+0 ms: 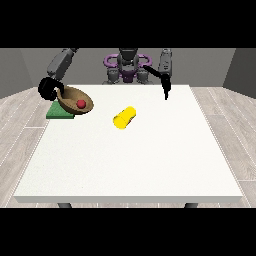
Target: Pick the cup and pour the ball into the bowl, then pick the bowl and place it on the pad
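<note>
Front view: round brown bowl [75,101], seemingly tilted.

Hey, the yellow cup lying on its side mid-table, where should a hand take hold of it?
Probably around the middle of the yellow cup's round side wall, coming down from above. It lies tipped over on the white table, clear of other things, so its wall faces up, with its ends pointing sideways.

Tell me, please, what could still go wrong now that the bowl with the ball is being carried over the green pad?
1. The brown bowl is tilted, its open side facing the table's middle, so the red ball might roll out before it is set down.
2. The bowl overhangs the green pad toward the table's middle; lowered here, it may land partly off the pad.
3. The robot hand at the view's left holds the bowl only at its left rim, so it could tip on release.
</note>
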`<state>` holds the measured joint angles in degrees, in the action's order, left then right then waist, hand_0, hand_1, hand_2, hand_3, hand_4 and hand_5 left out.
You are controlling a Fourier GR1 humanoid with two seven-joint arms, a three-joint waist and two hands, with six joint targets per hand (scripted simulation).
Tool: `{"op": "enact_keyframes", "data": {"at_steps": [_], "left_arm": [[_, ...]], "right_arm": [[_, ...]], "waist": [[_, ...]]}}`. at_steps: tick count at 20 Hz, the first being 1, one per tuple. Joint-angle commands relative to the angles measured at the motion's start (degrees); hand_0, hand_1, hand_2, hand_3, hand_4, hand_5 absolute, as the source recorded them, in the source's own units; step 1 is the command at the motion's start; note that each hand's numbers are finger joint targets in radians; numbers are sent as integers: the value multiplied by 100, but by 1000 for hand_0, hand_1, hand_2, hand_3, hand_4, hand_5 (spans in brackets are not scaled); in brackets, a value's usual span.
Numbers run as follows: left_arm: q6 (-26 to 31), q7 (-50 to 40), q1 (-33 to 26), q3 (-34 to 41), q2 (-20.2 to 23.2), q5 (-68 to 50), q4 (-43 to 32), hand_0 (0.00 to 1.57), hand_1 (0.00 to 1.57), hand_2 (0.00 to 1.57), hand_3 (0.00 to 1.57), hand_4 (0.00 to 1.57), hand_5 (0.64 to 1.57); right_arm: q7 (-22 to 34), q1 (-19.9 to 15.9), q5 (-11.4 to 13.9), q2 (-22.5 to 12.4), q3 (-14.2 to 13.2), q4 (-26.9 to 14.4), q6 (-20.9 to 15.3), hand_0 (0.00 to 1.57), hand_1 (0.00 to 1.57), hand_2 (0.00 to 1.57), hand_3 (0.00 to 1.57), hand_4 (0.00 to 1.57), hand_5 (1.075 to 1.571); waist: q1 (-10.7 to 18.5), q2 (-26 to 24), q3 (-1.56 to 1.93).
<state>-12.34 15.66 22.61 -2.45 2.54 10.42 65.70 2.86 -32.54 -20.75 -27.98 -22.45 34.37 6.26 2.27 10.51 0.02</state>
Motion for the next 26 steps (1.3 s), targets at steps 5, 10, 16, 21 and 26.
{"op": "enact_keyframes", "data": {"at_steps": [5, 10, 16, 21, 26], "left_arm": [[-351, 104, 464, -78, -89, 295, 511, 0, 0, 0, 0, 0, 707], [-365, -132, 346, -246, 63, 413, 1639, 0, 0, 0, 0, 0, 703], [-589, -586, -36, -657, -125, 817, 2426, 0, 0, 0, 0, 0, 694], [-478, -581, -298, -598, -2, 744, 2891, 0, 0, 0, 0, 0, 684], [-369, -766, -373, -567, 57, 741, 3053, 0, 0, 0, 0, 0, 687]], "right_arm": [[-357, -141, -445, -1033, -575, -714, 1227, 1571, 1571, 1571, 665, 859, 1570], [-1027, -200, -616, -1376, -928, -1260, 1723, 1571, 1571, 1571, 0, 851, 1571], [-1089, -684, -596, -1491, -945, -1521, 1613, 1571, 1571, 1571, 0, 788, 1567], [-917, -843, -631, -1809, -967, -1627, 1832, 1571, 1571, 1571, 0, 428, 1570], [-871, -865, -430, -1896, -758, -1597, 1837, 1571, 1571, 1571, 856, 398, 1563]], "waist": [[87, 1085, 9], [211, 1861, 22], [137, 2041, 16], [68, 2160, 10], [61, 1999, 7]]}}
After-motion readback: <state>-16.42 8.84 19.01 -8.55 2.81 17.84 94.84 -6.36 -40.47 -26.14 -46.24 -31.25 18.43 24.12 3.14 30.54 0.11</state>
